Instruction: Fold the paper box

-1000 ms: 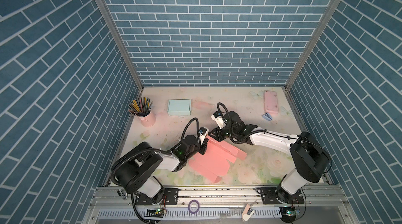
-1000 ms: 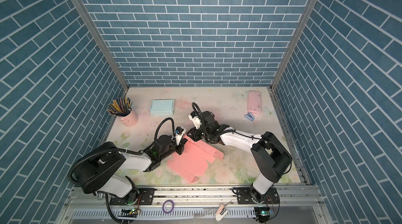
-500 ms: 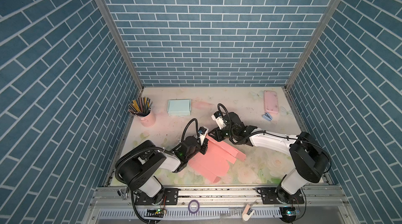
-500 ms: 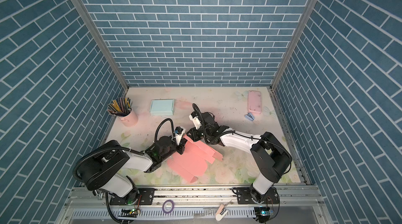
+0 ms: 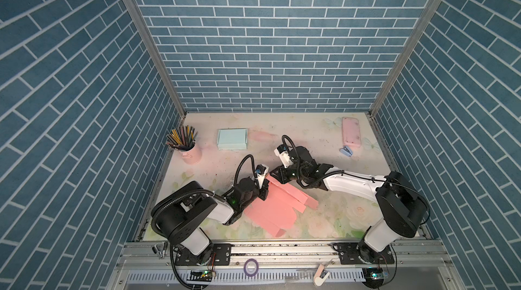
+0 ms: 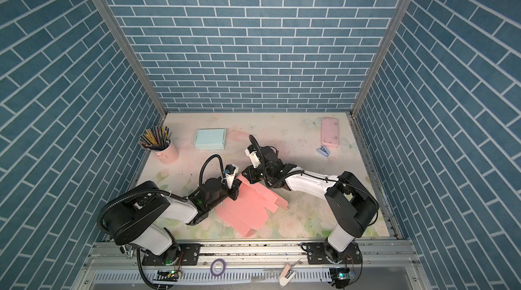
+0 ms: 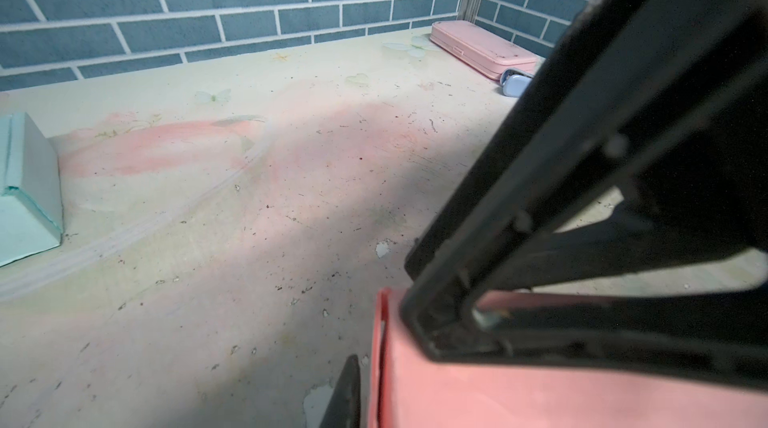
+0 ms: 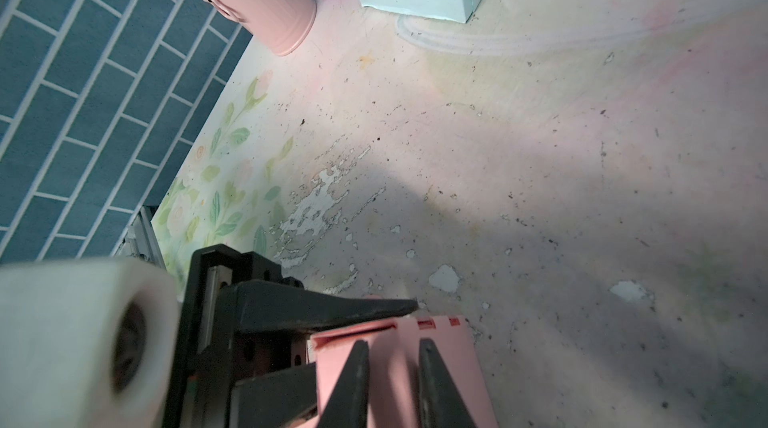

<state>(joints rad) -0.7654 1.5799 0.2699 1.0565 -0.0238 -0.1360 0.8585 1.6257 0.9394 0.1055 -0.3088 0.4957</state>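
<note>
The paper box (image 5: pixel 270 209) (image 6: pixel 242 209) is a flat pink cut-out lying front centre in both top views, its back-right edge raised. My left gripper (image 5: pixel 264 190) (image 6: pixel 235 190) is shut on that raised edge. One of its fingers (image 7: pixel 347 397) shows beside the pink fold (image 7: pixel 380 363), and its upper finger (image 8: pixel 332 309) reaches past the corner. My right gripper (image 5: pixel 275 175) (image 6: pixel 245 175) (image 8: pixel 392 347) meets the same back corner from the right. Its fingers stand slightly apart in front of the pink panel (image 8: pixel 453 363), so it is narrowly open.
A pink cup of pencils (image 5: pixel 191 154) stands back left, next to a folded light-blue box (image 5: pixel 232 139). A pink case (image 5: pixel 351 133) and a small blue clip (image 5: pixel 346 150) lie back right. Brick walls close three sides. A purple tape ring (image 5: pixel 251 266) sits on the front rail.
</note>
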